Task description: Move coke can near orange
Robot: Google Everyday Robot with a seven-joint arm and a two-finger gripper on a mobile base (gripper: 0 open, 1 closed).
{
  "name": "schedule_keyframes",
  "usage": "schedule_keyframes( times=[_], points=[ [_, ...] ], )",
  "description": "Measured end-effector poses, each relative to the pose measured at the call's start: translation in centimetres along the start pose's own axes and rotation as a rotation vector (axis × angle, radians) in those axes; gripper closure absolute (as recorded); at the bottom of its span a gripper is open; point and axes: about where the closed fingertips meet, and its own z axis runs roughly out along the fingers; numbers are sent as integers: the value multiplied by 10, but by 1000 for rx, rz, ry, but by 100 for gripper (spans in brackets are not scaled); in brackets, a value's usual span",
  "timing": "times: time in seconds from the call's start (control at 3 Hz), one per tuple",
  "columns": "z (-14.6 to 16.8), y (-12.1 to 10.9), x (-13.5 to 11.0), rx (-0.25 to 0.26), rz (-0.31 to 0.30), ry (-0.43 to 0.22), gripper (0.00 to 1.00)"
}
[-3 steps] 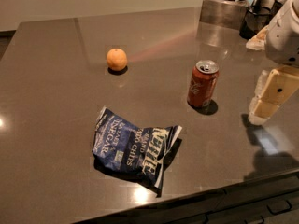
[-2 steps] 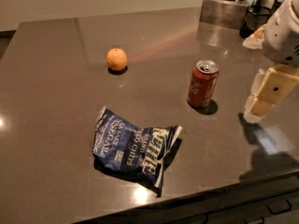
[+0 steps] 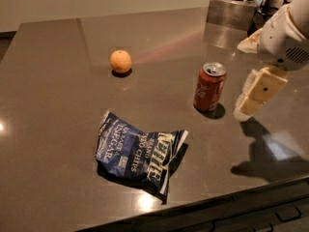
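Note:
The coke can, red with white script and a silver top, stands upright on the dark table, right of centre. The orange lies on the table far to the can's left and a little further back. My gripper hangs just right of the can, a short gap away, tips pointing down and left, well above the table. Its cream fingers look open and hold nothing.
A crumpled dark blue chip bag lies near the table's front edge, in front of the can and orange. A metal container and other clutter stand at the back right behind my arm.
My gripper has moved left, closer to the coke can. The can, the orange and the chip bag have not moved.

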Motion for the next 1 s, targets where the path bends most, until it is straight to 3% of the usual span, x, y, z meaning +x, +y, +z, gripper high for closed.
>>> schedule_keyframes(
  times=[1.0],
  points=[
    [43,-33,-9,-35,79,-161,0]
  ],
)
